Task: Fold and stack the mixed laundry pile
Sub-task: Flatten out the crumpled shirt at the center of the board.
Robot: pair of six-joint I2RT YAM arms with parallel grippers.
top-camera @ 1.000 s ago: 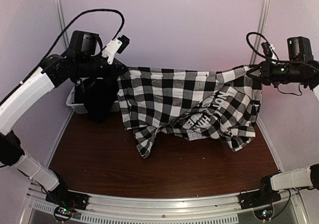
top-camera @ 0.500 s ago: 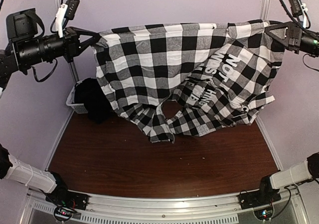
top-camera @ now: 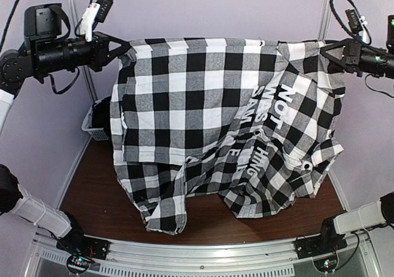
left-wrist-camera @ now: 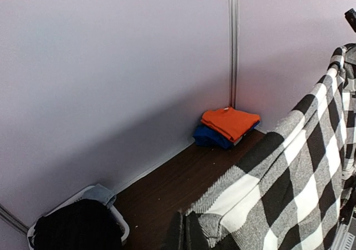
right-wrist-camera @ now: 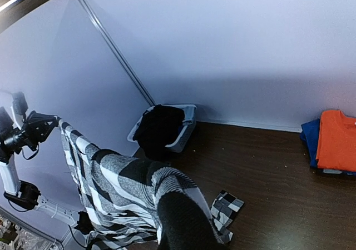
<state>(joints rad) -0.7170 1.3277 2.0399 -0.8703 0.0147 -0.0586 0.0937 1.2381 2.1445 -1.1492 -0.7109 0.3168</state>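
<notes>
Overhead, checked shirt (top-camera: 203,117) hangs spread, white lettering showing.

Five soft cloth garments are in view: one black-and-white checked shirt (top-camera: 203,123) with white lettering, one plain black garment (left-wrist-camera: 75,228), one grey-blue garment, one folded bright orange-red garment (left-wrist-camera: 230,122) and one folded blue garment (left-wrist-camera: 208,136) under it. There is one small white slatted plastic basket (right-wrist-camera: 183,133), one dark brown wooden table (top-camera: 98,178), and two upright silver metal posts, the left post (top-camera: 91,89) and the right post (top-camera: 324,12). The robot arms number two, each with one black two-finger gripper: the left gripper (top-camera: 128,50) and the right gripper (top-camera: 321,48).
</notes>
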